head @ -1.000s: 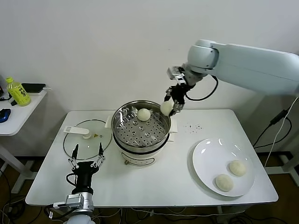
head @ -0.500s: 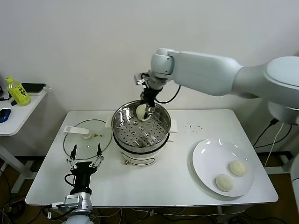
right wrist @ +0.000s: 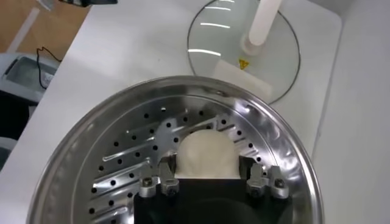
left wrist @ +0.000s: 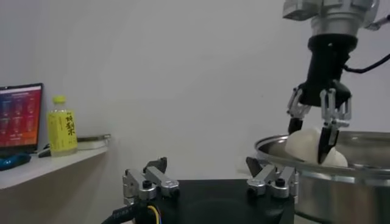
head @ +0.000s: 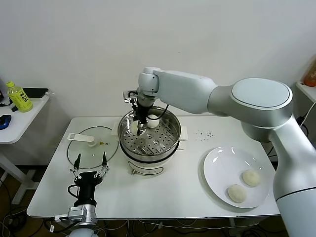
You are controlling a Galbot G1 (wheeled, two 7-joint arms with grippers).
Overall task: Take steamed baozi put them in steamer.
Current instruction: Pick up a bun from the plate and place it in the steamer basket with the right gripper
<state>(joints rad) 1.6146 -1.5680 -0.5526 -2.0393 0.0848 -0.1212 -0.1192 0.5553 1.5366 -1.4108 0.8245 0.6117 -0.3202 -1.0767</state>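
Note:
My right gripper [head: 139,126] reaches down into the steamer [head: 170,144] and is shut on a cream-white baozi [head: 133,127], just above the left back part of the perforated tray. The right wrist view shows that baozi [right wrist: 206,152] pinched between both fingers [right wrist: 166,176] over the tray [right wrist: 122,164]. A second baozi [head: 153,121] lies at the back of the tray. Two more baozi [head: 251,177] [head: 237,193] rest on the white plate [head: 212,170] at the right. My left gripper [head: 91,165] is parked open at the table's front left, holding nothing.
The flat glass lid [head: 94,143] with its white handle lies left of the steamer, just beyond the left gripper. A yellow-green bottle [head: 19,97] stands on a side table [head: 24,118] at the far left. A wall rises close behind the table.
My right arm has swung left with the baozi, from beside the steamer's right rim to over the tray's left back part. It has also come lower. The left arm has stayed put.

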